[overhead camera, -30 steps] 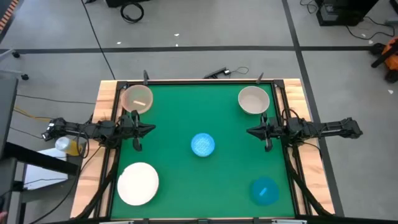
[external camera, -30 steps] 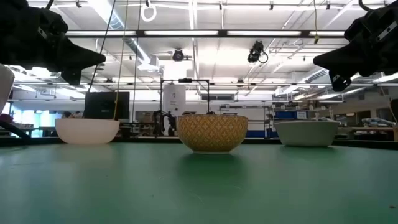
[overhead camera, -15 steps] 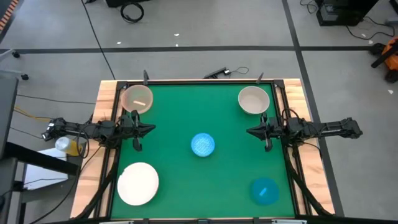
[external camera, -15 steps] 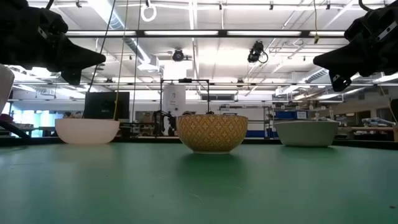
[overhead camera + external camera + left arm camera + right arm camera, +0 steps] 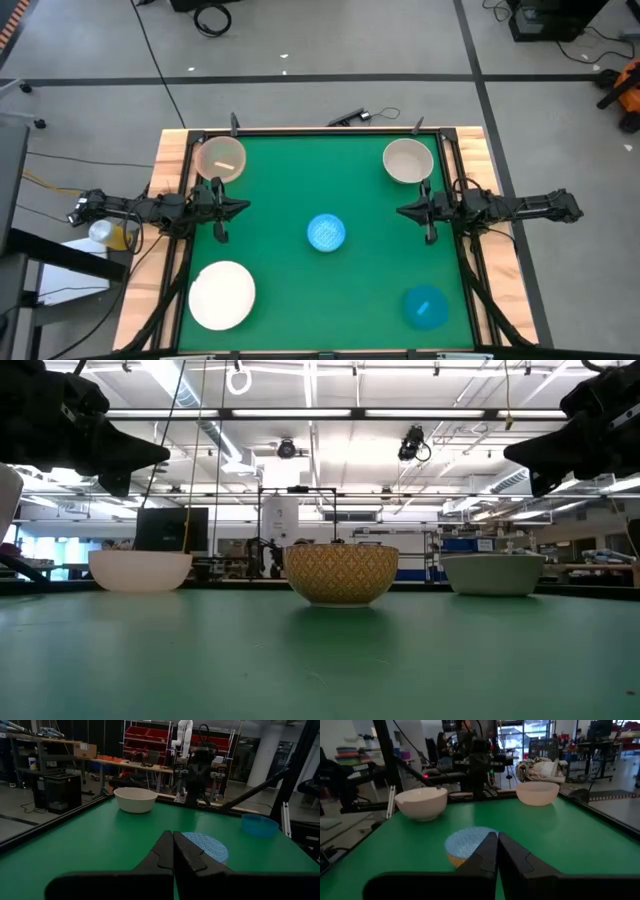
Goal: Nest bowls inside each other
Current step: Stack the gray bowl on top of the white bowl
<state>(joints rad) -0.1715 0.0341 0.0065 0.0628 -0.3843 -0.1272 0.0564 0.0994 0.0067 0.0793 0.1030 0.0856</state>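
Five bowls rest on their bases on the green table [image 5: 330, 180]. These are a tan-peach bowl [image 5: 220, 159] at the far left, a cream-beige one [image 5: 407, 160] at the far right, a pale patterned blue one [image 5: 326, 232] in the middle, a large white one [image 5: 221, 295] at the near left and a solid blue one [image 5: 426, 307] at the near right. My left gripper [image 5: 245, 208] is shut and level above the table's left side. My right gripper [image 5: 400, 211] is shut and level above the right side. Both point at the patterned bowl [image 5: 205, 846] [image 5: 467, 842] and hold nothing.
Dark frame rails and corner posts [image 5: 233, 124] border the mat, with wooden boards [image 5: 165, 170] outside them. A bottle [image 5: 105, 232] lies off the table's left edge. Open green surface lies between the bowls, and shelves and benches stand in the room behind [image 5: 320, 510].
My right gripper has rolled a little about the line it points along, staying shut and in place. The bowls and my left arm have kept still.
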